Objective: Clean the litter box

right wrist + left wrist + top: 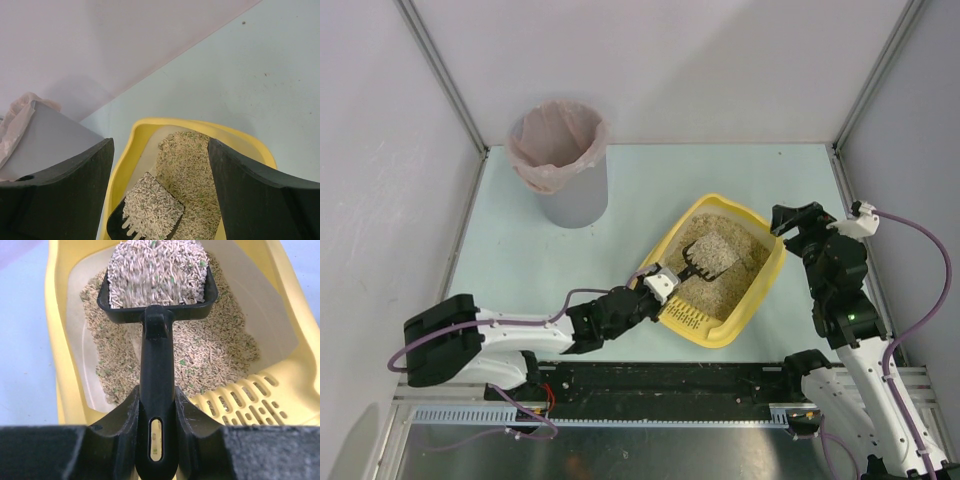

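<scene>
Two pincers are mine, left to right. Far left at the back of the pale green table [570, 265] stands a grey bin [565, 170] with a pink liner [555, 135], upright, well apart from the rest. My left pincer [658, 283] reaches in low from the left, jaws narrow and clamped on the handle of a black litter scoop [156, 365]; in the left wrist view both fingers [122, 422] press the handle sides. The scoop head is heaped with pale pellet litter [157, 275] and sits over the middle of the litter box [763, 288]; whether it has cleared the bed below I cannot tell. The litter box is yellow, right of table centre, turned on a diagonal, its slotted grille [250, 400] at the end nearest my left pincer. Beige litter [215, 355] covers most of its floor, with bare pale patches along the left side and far end. My right pincer [788, 222] hangs at the box's far right rim, jaws spread wide, gripping nothing; whether it touches the rim I cannot tell. From the right wrist the two dark fingers [65, 195] frame the box and the loaded scoop, and the bin shows at the left edge.
</scene>
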You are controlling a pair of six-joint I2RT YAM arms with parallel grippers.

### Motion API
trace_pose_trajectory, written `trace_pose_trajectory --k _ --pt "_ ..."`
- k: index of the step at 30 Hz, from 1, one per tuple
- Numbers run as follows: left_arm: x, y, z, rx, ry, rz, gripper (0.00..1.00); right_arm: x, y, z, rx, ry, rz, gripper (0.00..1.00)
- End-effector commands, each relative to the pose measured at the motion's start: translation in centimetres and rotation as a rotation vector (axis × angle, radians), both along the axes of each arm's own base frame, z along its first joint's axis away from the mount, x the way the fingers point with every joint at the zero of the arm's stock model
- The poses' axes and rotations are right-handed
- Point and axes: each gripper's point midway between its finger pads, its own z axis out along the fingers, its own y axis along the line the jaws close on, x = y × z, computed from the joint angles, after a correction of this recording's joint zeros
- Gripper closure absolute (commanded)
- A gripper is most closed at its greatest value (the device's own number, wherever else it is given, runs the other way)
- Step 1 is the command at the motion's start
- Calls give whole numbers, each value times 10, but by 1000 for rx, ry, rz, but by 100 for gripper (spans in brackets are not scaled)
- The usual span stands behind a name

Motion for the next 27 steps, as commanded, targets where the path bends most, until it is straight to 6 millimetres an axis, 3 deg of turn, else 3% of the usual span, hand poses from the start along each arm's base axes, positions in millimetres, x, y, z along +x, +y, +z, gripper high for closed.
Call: trace_pose_trajectory --k 1,3,6,8,11,13,16,19,22,25,26,27 --pt "-7 -12 44 -81 -153 -52 100 2 -4 8 -8 -26 -21 20" --pt "-10 -14 46 -77 -175 -41 100 3 -4 5 -12 -16 -23 20" --pt "4 -4 33 -77 -129 35 100 4 -3 4 -11 -14 -23 20" --pt "-7 -9 31 -97 -105 -30 100 4 -3 6 -14 -19 -19 19" --pt "1 5 32 -129 -80 41 100 3 -6 4 -19 -14 -33 20" --pt "-15 -5 32 -135 -73 -62 100 3 -6 6 -17 -20 -36 20" --pt "-5 7 27 -128 -69 10 100 3 -5 6 -14 -22 -30 20" --pt "-23 -6 30 -137 -65 -109 100 3 -6 6 -16 -20 -35 20" --pt "0 17 29 -147 -62 44 100 2 -6 6 -16 -22 -35 20" --pt "-25 -4 33 -156 -51 -127 100 3 -7 6 -20 -20 -39 20" --pt "-25 -4 34 -135 -77 -116 100 4 -6 5 -20 -19 -36 20" --pt "-11 7 33 -124 -88 -25 100 4 -6 5 -19 -17 -35 20"
